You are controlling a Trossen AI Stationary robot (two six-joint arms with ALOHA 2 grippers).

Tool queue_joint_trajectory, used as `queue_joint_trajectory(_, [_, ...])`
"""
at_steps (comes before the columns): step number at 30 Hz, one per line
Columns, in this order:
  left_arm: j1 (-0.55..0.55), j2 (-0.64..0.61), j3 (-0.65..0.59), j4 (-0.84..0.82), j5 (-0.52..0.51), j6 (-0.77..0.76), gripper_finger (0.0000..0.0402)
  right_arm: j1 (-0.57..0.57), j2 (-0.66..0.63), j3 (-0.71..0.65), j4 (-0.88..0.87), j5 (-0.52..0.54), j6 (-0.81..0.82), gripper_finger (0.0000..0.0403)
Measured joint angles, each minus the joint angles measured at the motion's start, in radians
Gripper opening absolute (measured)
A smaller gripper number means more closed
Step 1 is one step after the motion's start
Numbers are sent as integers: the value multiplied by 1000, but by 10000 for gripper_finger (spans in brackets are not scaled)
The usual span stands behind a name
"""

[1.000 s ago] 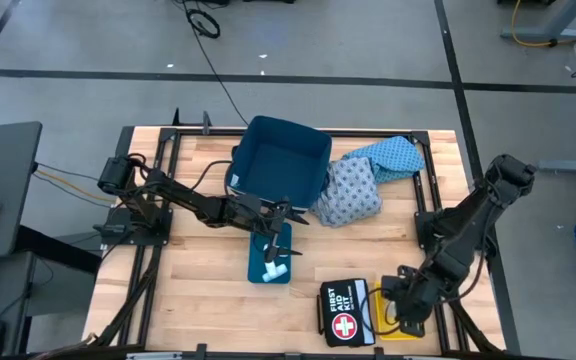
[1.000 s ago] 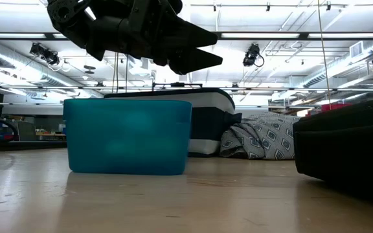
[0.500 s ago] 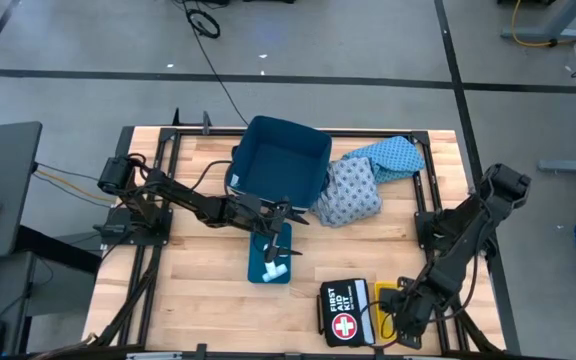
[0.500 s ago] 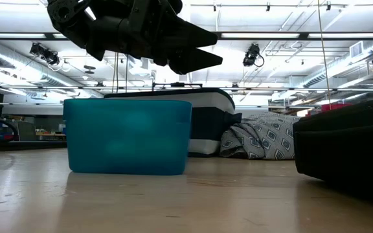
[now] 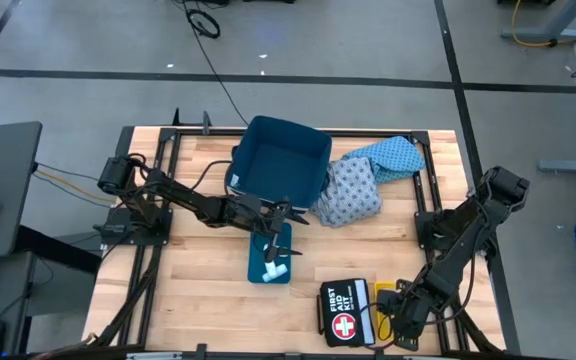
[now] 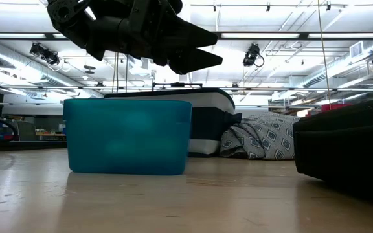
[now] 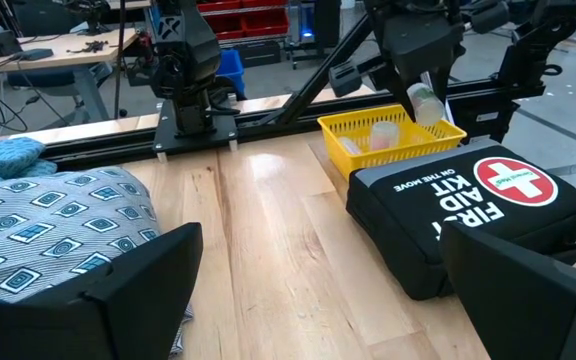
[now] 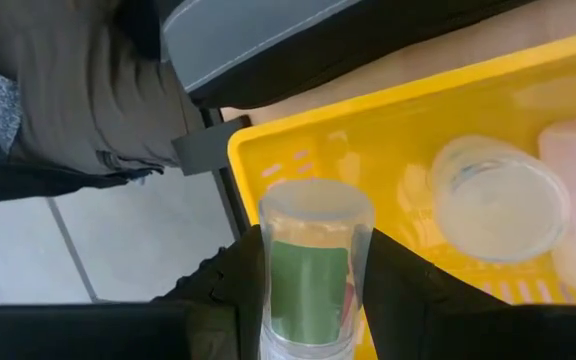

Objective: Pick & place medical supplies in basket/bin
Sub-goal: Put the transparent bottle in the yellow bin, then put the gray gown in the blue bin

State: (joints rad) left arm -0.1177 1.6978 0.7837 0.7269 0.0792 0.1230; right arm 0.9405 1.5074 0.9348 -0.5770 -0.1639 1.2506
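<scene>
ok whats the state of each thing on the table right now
left gripper: open, above the small teal tray
right gripper: shut on a clear vial with a green label, over the yellow basket
dark blue bin: upright, open-topped
black first aid kit: closed

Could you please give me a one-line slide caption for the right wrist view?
Right gripper holding a clear vial with a green label above the yellow tray, where two more containers lie.

Two patterned cloth garments (image 5: 353,190) (image 5: 393,157), one white T-shaped fitting, one first-aid kit (image 5: 346,312), one yellow basket (image 7: 393,141).
</scene>
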Motion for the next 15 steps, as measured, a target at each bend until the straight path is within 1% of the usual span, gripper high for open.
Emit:
queue_joint_trajectory(4, [0, 0, 0, 0, 0, 0, 398, 0, 0, 0, -2, 2, 36, 135])
queue_joint_trajectory(10, [0, 0, 0, -1, 0, 0, 398, 0, 0, 0, -2, 2, 68, 216])
queue_joint_trajectory(12, [0, 0, 0, -2, 0, 0, 398, 0, 0, 0, -2, 2, 72, 226])
queue_joint_trajectory(15, [0, 0, 0, -2, 0, 0, 398, 0, 0, 0, -2, 2, 76, 228])
